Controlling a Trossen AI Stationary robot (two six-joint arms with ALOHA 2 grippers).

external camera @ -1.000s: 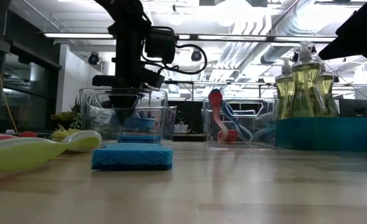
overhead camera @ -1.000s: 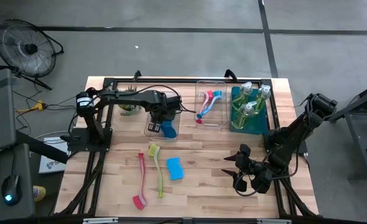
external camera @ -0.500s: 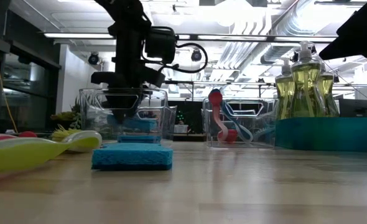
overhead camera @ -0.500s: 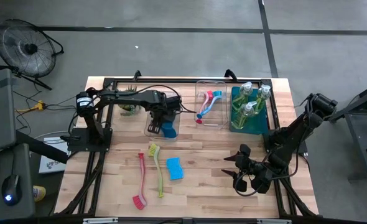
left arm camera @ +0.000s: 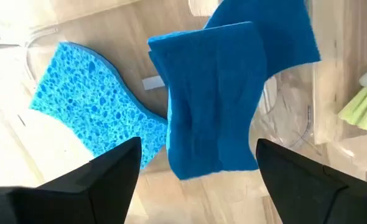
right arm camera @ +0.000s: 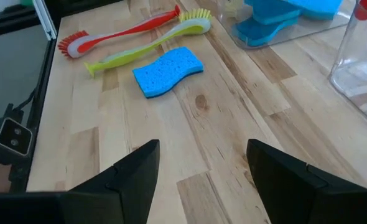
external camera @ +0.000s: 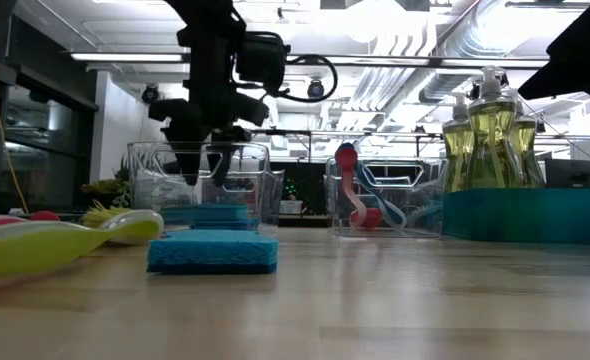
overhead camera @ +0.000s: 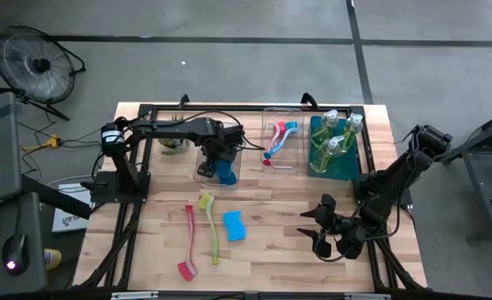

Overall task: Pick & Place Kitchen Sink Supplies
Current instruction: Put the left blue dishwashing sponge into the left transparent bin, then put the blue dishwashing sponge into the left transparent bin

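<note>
My left gripper [overhead camera: 215,158] hangs open over the left clear bin [external camera: 145,185], its fingers just above the blue sponges [external camera: 207,213] inside and touching none of them. In the left wrist view a dark blue sponge [left arm camera: 214,99] lies across a lighter one [left arm camera: 84,112] on the bin's floor. A loose blue sponge [overhead camera: 234,225], a red brush [overhead camera: 188,242] and a yellow-green brush [overhead camera: 210,225] lie flat on the table. My right gripper [overhead camera: 323,227] waits open near the table's near right, holding nothing.
A second clear bin [overhead camera: 300,137] holds red and teal brushes [overhead camera: 278,140]. A teal bin [overhead camera: 346,167] at the far right holds soap bottles [overhead camera: 333,137]. A small potted plant [overhead camera: 173,143] stands left of the sponge bin. Bare wood lies between the loose sponge and my right gripper.
My left gripper has opened and let go of the blue sponge inside the clear bin, then risen until its fingers stand near the bin's rim. The sponge has dropped onto the sponge beneath it. My right arm has kept still.
</note>
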